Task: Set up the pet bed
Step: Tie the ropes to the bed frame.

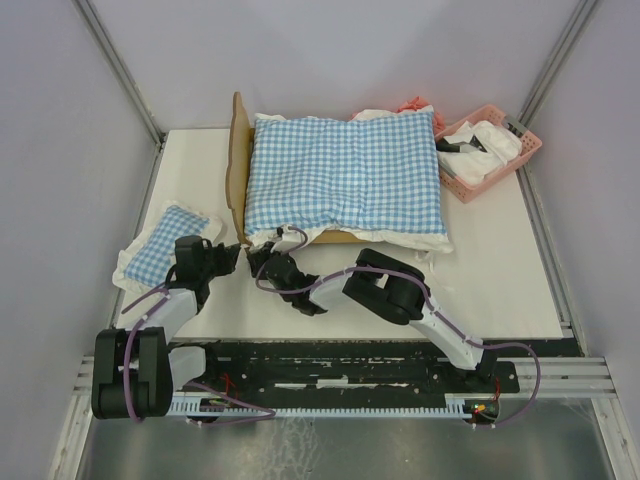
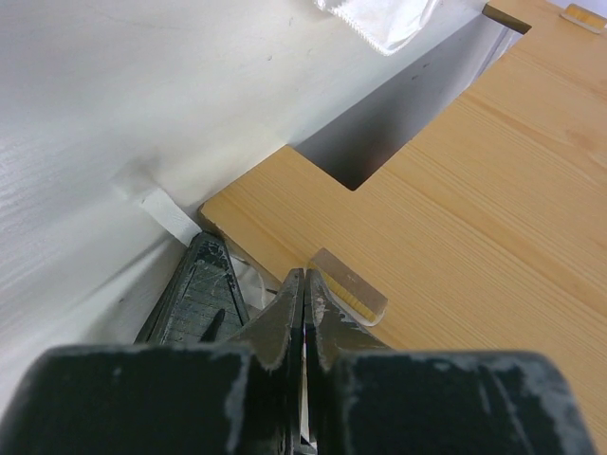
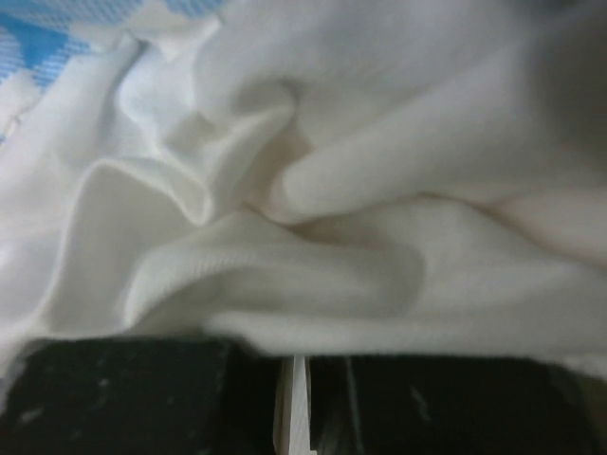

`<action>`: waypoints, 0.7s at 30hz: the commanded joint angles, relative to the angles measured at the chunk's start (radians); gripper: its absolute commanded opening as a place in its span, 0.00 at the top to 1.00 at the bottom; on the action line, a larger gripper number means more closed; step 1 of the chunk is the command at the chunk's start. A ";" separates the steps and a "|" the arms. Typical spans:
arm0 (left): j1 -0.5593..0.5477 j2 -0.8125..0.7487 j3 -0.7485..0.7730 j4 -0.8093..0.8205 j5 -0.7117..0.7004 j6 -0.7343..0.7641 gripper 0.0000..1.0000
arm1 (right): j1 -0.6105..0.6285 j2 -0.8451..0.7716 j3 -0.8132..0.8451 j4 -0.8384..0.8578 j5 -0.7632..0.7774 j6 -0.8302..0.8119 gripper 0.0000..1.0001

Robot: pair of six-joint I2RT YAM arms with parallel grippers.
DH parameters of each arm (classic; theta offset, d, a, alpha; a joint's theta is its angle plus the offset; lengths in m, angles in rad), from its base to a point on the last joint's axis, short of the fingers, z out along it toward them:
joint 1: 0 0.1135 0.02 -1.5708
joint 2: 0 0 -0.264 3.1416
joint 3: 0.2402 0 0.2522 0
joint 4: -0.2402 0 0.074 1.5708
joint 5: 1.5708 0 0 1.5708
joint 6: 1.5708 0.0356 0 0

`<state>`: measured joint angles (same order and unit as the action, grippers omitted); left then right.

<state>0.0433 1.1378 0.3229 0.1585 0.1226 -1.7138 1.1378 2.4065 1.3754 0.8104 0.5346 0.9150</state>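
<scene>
The pet bed stands on the white table with its light-wood headboard on the left. A big blue-and-white checked cushion covers the bed. My left gripper is shut with nothing in it. In the left wrist view its tips rest against the bed's wood panel, near the bottom corner. My right gripper is at the cushion's near-left corner. In the right wrist view the white frill lies over its fingers, and the jaws stand nearly together with white cloth between them.
A small checked pillow with a white frill lies at the left of the table, beside the left arm. A pink basket holding white cloth sits at the back right. Something orange shows behind the cushion.
</scene>
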 commanded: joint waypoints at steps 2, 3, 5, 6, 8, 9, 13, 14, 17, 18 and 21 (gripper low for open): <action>-0.004 -0.017 0.041 0.021 -0.017 -0.031 0.97 | 0.001 0.020 0.035 0.033 -0.020 -0.032 0.97; -0.003 -0.018 0.043 0.025 -0.019 -0.023 0.97 | 0.001 0.020 0.032 0.033 -0.025 -0.035 0.98; -0.003 -0.029 0.044 0.042 -0.031 0.007 0.97 | 0.001 0.012 0.016 0.025 -0.022 -0.040 0.98; -0.003 -0.038 0.037 0.052 -0.040 0.008 0.97 | 0.000 0.009 0.002 0.025 -0.018 -0.042 0.98; -0.004 -0.064 0.021 0.080 -0.064 0.008 0.97 | 0.001 -0.006 -0.029 0.046 -0.010 -0.057 0.98; -0.003 -0.078 0.018 0.081 -0.077 0.029 0.97 | 0.001 -0.011 -0.038 0.052 -0.010 -0.082 0.98; -0.004 -0.117 0.032 0.055 -0.106 0.057 0.97 | 0.000 -0.037 -0.066 0.053 -0.007 -0.146 0.98; -0.003 -0.120 0.038 0.050 -0.110 0.061 0.97 | 0.000 -0.040 -0.071 0.054 -0.011 -0.152 0.98; -0.003 -0.124 0.054 0.035 -0.121 0.077 0.97 | 0.001 -0.049 -0.078 0.060 -0.028 -0.177 0.98; -0.003 -0.125 0.058 0.029 -0.124 0.083 0.97 | 0.001 -0.052 -0.082 0.061 -0.031 -0.182 0.98; -0.002 -0.129 0.060 0.017 -0.137 0.100 0.97 | 0.001 -0.061 -0.098 0.070 -0.034 -0.203 0.98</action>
<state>0.0380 1.0275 0.3408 0.1585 0.0311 -1.6821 1.1378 2.3898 1.3037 0.8753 0.5152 0.7712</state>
